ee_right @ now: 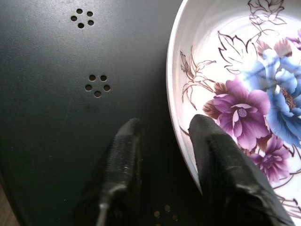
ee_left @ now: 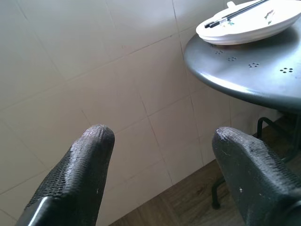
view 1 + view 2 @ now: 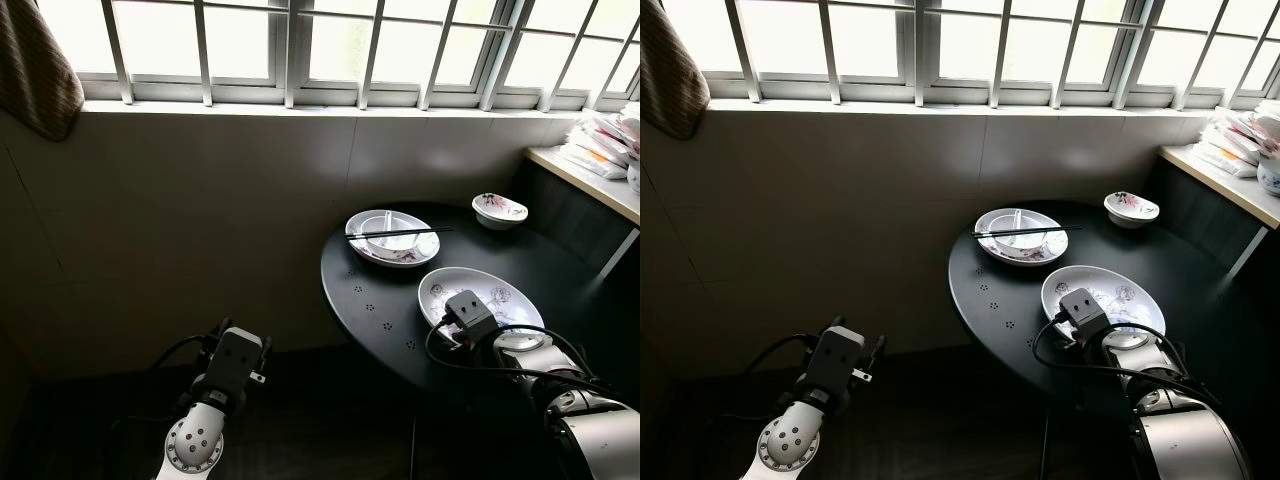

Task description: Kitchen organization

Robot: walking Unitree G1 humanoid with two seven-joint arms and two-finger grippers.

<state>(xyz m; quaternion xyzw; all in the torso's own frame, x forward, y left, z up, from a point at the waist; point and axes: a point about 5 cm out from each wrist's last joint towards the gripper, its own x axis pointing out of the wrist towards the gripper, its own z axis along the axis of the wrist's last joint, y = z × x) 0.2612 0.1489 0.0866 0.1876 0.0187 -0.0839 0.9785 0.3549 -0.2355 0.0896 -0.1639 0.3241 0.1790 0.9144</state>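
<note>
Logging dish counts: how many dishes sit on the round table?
At least 4: flowered plate nearest the right hand, plate and bowl with chopsticks behind it, small bowl at the far edge.

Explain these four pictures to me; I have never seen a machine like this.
This is a humanoid robot with two silver arms. The two wide pictures come from cameras in its head, looking down. The two close ones come from cameras on its wrists.

A round black table carries a flowered plate, a plate and bowl with chopsticks laid across, and a small bowl.

The right gripper straddles the flowered plate's rim, jaws not yet closed. The left gripper hangs open beside the table, holding nothing.
</note>
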